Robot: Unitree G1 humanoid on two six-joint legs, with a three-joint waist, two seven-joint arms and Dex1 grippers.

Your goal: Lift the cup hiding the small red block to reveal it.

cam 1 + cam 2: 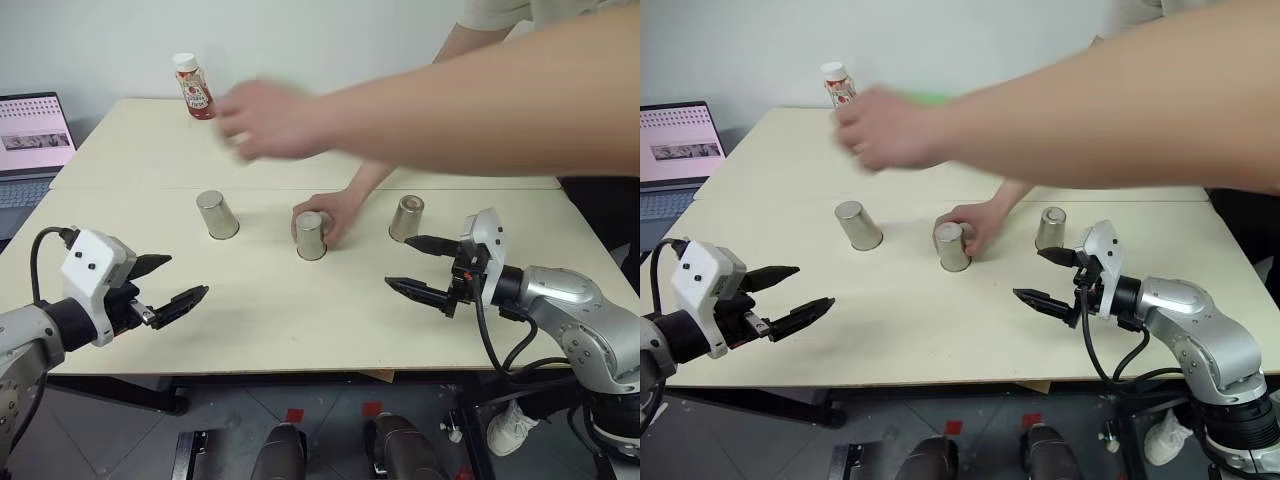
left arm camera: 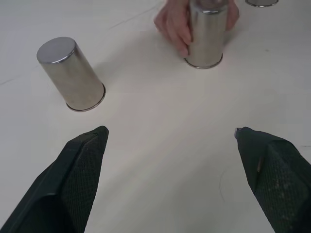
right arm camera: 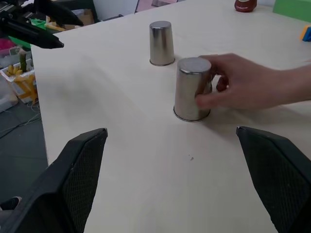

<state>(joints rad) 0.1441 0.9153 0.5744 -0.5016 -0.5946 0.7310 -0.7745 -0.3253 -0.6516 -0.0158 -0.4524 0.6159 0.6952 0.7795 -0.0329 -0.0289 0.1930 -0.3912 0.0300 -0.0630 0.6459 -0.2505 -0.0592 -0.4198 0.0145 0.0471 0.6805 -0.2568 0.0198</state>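
Three upturned metal cups stand in a row on the counter (image 1: 150, 150). A person's hand (image 1: 335, 212) grips the middle cup (image 1: 311, 236), at twelve o'clock from the robot. The left tool (image 1: 170, 285) and right tool (image 1: 420, 268) hover over the near edge, fingers apart, empty.

Three cups stand in a row across the counter (image 1: 300, 310): the left cup (image 1: 216, 214), middle cup (image 1: 311, 236) and right cup (image 1: 406, 217). Bare counter lies between the row and both claws, so the near side is free. A person's hand (image 1: 335, 212) wraps the middle cup from behind, blocking it. A second arm (image 1: 480, 100) (blurred) reaches across above the far counter toward the ketchup bottle (image 1: 193, 87), closing off overhead room there. Gaps between cups are open.
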